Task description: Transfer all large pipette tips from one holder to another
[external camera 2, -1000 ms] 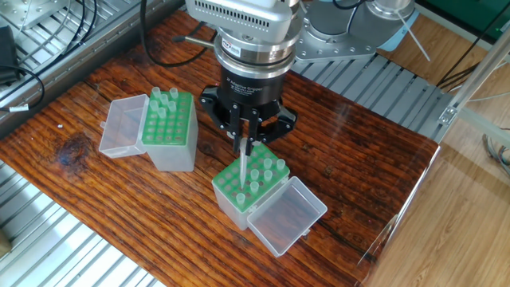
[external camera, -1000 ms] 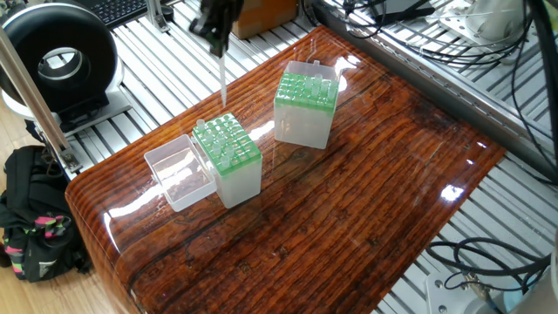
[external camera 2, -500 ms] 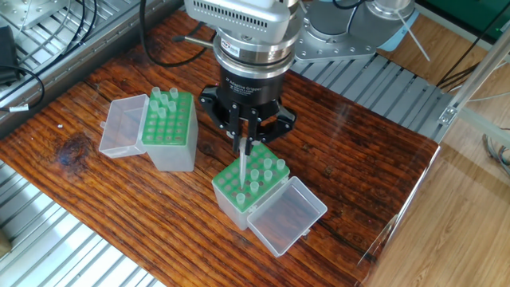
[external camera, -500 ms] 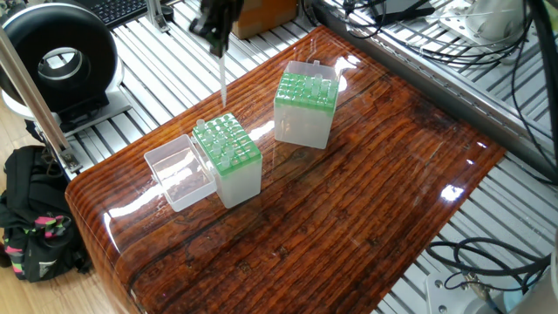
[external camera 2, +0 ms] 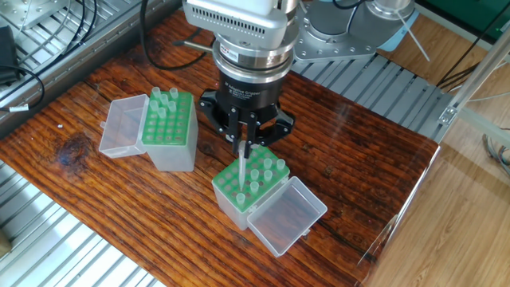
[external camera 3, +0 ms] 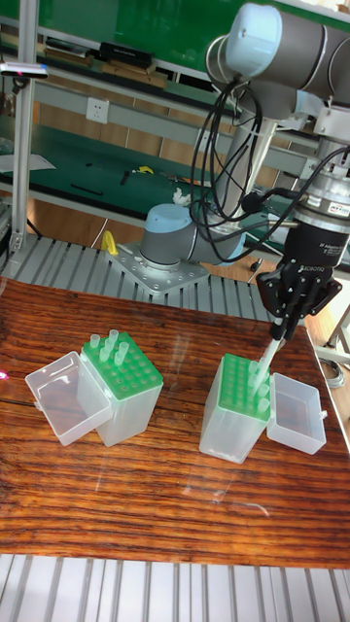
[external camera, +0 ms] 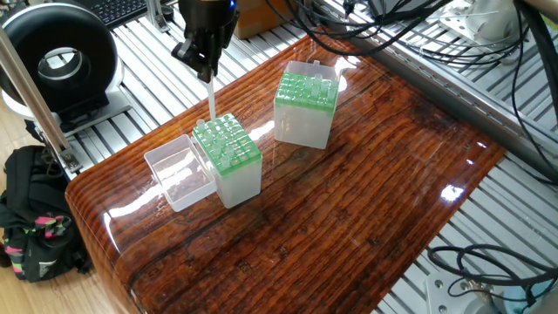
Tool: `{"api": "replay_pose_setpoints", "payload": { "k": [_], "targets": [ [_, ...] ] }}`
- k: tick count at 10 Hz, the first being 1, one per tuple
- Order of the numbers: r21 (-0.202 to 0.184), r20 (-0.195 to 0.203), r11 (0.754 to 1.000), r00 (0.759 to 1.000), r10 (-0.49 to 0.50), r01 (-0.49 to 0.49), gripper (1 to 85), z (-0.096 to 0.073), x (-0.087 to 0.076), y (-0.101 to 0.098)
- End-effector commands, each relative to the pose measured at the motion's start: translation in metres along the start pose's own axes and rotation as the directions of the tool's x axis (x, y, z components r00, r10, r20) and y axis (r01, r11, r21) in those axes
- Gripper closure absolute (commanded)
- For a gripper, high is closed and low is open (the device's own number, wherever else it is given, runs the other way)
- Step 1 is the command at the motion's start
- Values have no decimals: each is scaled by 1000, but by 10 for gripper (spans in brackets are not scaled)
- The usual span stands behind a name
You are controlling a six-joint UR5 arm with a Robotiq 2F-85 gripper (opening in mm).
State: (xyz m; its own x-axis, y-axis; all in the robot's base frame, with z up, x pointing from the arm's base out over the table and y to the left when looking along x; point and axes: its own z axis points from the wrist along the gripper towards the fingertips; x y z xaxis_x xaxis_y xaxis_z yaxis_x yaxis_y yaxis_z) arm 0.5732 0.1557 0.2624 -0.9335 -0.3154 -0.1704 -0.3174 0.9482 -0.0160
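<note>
Gripper (external camera 2: 244, 146) fingers pinch the top of one large pipette tip (external camera 2: 241, 169), which hangs straight down with its point just above the green grid of the near holder (external camera 2: 239, 195). More tips stand in that grid beside it. Its clear lid (external camera 2: 285, 215) lies open, and the other holder (external camera 2: 168, 131) sits well apart across bare wooden table (external camera 2: 366, 159).

The UR5 arm (external camera 3: 277, 44) is extended over the table, with its wrist (external camera 2: 247, 32) directed straight down. The black gripper (external camera 2: 244, 150) is held vertical beneath a silver flange. Its two fingers (external camera 3: 283, 326) are closed together at the tips on a pipette tip (external camera 2: 242, 169), which is held upright. Cables (external camera 3: 228, 165) are seen hanging along the arm. The arm's base (external camera 3: 165, 243) is mounted behind the table.
</note>
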Motion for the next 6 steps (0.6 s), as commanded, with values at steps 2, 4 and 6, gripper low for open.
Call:
{"api": "replay_pose_setpoints", "payload": {
  "k": [2,4,6],
  "targets": [
    [-6,-15,1000,1000,-4,4,847,4,2,-4],
    [-10,-21,1000,1000,-1,1,847,10,-1,-2],
    [0,-31,1000,1000,-6,6,847,14,-1,-2]
  ]
}}
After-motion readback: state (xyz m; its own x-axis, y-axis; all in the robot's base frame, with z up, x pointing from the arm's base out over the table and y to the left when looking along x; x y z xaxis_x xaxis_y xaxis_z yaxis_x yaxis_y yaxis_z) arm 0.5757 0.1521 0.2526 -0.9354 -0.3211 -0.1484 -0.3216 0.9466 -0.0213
